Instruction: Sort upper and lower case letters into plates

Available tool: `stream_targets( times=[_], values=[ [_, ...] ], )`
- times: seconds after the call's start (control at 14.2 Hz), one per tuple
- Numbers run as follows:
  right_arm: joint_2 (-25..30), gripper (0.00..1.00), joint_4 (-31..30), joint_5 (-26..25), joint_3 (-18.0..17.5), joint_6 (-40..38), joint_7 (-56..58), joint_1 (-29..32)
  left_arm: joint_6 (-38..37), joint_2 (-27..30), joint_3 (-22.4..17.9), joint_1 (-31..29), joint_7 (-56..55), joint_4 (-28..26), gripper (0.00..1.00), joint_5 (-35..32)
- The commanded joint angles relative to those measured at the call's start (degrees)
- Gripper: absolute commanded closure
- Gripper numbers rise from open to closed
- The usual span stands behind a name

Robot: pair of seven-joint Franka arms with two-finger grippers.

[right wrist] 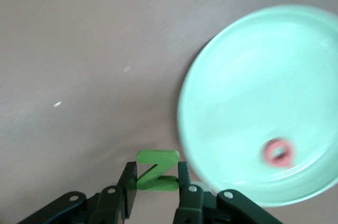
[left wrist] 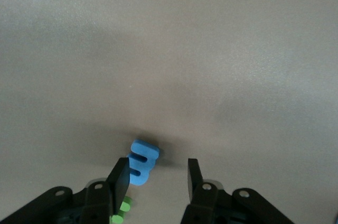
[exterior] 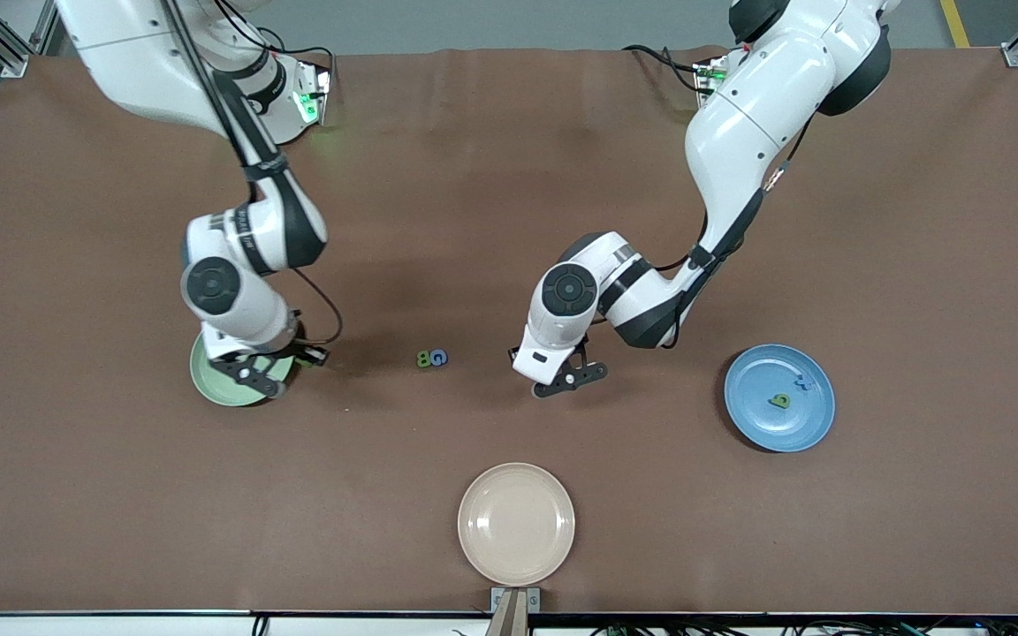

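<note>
My right gripper [exterior: 254, 374] hangs over the edge of the mint green plate [exterior: 207, 382] at the right arm's end, shut on a green letter Z [right wrist: 157, 170]. A pink ring-shaped letter [right wrist: 278, 152] lies in that plate [right wrist: 253, 76]. My left gripper [exterior: 566, 384] is low over the table's middle, open. A blue letter lies on the table, seen past one of its fingers [left wrist: 119, 177], well apart from the other, and a green piece [left wrist: 120, 211] shows under that finger. The blue plate [exterior: 756, 420] holds a green letter [exterior: 779, 401] and a blue letter [exterior: 803, 383].
A green B [exterior: 423, 359] and a blue G [exterior: 439, 358] lie side by side on the brown table between the two grippers. A cream-beige plate [exterior: 516, 523] with nothing in it sits near the table's front edge, nearer the front camera than both grippers.
</note>
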State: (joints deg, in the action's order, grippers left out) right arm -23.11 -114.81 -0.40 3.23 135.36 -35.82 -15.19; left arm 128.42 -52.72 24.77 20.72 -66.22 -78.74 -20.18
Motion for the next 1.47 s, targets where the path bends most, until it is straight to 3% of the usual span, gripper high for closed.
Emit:
stream_targets(
  times=[0.0, 0.28, 0.63, 0.91, 0.98, 1.05, 1.12, 1.19, 1.26, 1.33, 1.4],
  values=[
    [3.25, 1.0, -6.11, -0.83, -1.21, 1.57, 4.62, 4.11, -0.71, -0.37, -1.48, 0.82, 2.66, 1.31, 0.48, 0.14],
    [2.81, 1.0, -12.18, -0.56, -1.3, 10.17, 4.71, 4.03, -0.71, -0.54, -1.57, 0.73, 4.6, 1.13, 0.47, 0.05],
    [2.46, 1.0, -12.28, -0.56, -1.3, 10.63, 4.8, 4.38, -0.71, -1.07, -1.57, 1.08, 4.78, 1.05, 0.48, 0.05],
    [1.76, 1.0, -12.19, -0.56, -1.3, 11.59, 4.8, 5.52, -0.45, -1.86, -1.57, 1.17, 5.13, 1.05, 0.55, 0.14],
    [1.41, 0.99, -12.19, -0.56, -1.3, 11.86, 4.88, 5.7, -0.45, -1.86, -1.57, 1.08, 5.22, 0.96, 0.6, -0.04],
    [1.14, 0.98, -12.19, -0.56, -1.3, 11.95, 4.8, 5.7, -0.45, -1.86, -1.57, 1.08, 5.13, 0.96, 0.72, -0.04],
    [1.14, 0.92, -12.1, -0.56, -1.3, 11.95, 4.8, 5.7, -0.45, -1.86, -1.57, 1.08, 4.78, 0.96, 0.89, 0.05],
    [1.14, 0.65, -11.84, -0.56, -1.3, 11.51, 4.8, 5.7, -0.45, -1.69, -1.57, 1.17, 4.35, 0.96, 1.0, 0.05],
    [1.14, 0.14, -11.75, -0.56, -1.21, 11.51, 4.88, 5.7, -0.54, -1.17, -1.66, 0.82, 4.34, 0.96, 1.0, -0.12],
    [1.14, 0.0, -11.66, -0.56, -1.21, 11.42, 4.88, 5.7, -0.8, -0.29, -1.66, 0.03, 4.34, 0.96, 1.0, -0.21],
    [1.23, 0.0, -11.14, -0.56, -1.21, 11.16, 4.88, 5.7, -2.02, 1.11, -2.35, -1.02, 4.78, 0.78, 1.0, -0.3]
  ],
)
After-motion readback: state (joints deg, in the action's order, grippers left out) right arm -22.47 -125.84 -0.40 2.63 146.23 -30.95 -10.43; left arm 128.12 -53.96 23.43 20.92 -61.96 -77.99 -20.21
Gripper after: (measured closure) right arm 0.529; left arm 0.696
